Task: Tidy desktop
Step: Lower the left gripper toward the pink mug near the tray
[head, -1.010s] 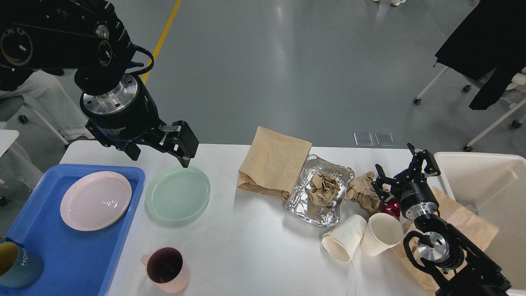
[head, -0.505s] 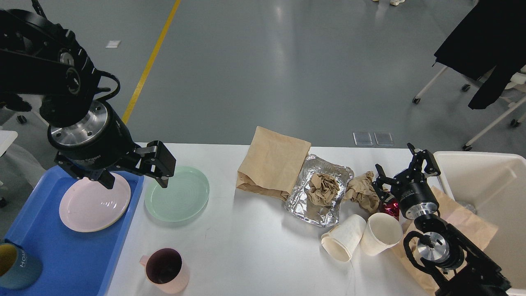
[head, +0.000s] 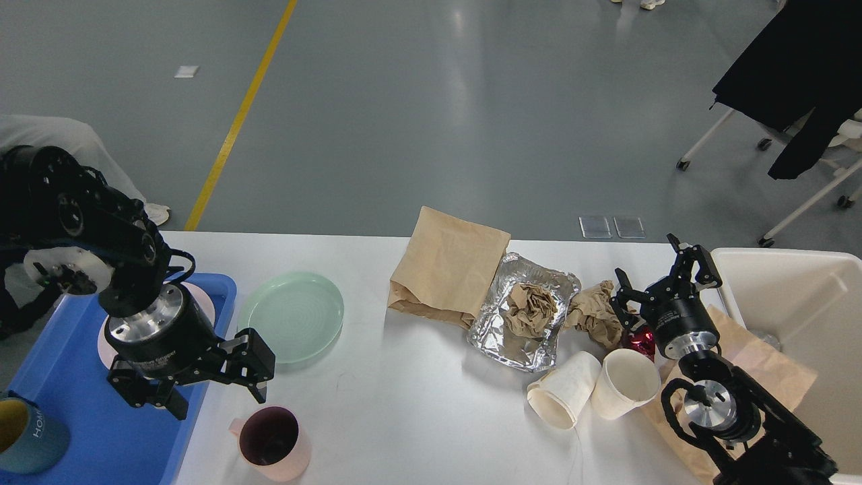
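Observation:
The white desktop point(head: 417, 404) carries a green plate point(head: 291, 316), a pink mug point(head: 273, 441), a brown paper bag point(head: 448, 266), a foil tray point(head: 525, 337) holding crumpled paper point(head: 532, 304), a loose crumpled paper point(head: 596, 315) and two paper cups point(head: 564, 389) point(head: 625, 382). My left gripper point(head: 215, 387) is open and empty. It hovers over the blue tray's right edge, just above and left of the pink mug. My right gripper point(head: 658, 275) is open and empty beside the loose crumpled paper.
The blue tray point(head: 81, 417) at the left holds a pink plate point(head: 205, 304), mostly hidden by my left arm, and a teal mug point(head: 23, 434). A cream bin point(head: 801, 316) stands at the right. A flat brown paper point(head: 761, 367) and a red item point(head: 643, 340) lie by my right arm.
My left arm has swung down and toward me, from above the green plate's far rim to over the tray's right edge near the pink mug. The right arm has not moved.

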### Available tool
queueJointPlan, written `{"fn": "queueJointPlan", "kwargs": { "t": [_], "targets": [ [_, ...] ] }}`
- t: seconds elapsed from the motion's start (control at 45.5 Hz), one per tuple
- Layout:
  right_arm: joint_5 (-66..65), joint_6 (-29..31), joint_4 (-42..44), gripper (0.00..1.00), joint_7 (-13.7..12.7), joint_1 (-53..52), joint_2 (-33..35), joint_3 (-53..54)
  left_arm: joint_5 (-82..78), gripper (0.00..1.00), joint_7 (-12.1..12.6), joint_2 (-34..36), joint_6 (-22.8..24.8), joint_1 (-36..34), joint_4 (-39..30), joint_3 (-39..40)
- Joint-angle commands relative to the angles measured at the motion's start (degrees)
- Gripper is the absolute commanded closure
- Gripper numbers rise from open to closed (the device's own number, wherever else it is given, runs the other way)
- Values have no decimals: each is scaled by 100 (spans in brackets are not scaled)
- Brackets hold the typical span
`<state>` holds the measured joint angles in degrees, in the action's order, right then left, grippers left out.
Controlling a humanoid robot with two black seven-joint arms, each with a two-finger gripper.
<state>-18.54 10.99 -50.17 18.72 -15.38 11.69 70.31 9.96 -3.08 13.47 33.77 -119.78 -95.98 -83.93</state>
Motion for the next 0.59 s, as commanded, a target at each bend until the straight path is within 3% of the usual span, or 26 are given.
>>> {"fn": "queueJointPlan", "kwargs": {
  "t": [0.0,0.198,0.571],
  "targets": [
    [0,0,-1,0,0,0,0,0,14,4,-8,6,-958,604,18,-1],
    [0,0,-1,0,0,0,0,0,-3,5,-114,-20,-2119,1440,18,69],
    [0,0,-1,0,0,0,0,0,-56,5,-149,59,-2638,2573,475,544]
  ]
}}
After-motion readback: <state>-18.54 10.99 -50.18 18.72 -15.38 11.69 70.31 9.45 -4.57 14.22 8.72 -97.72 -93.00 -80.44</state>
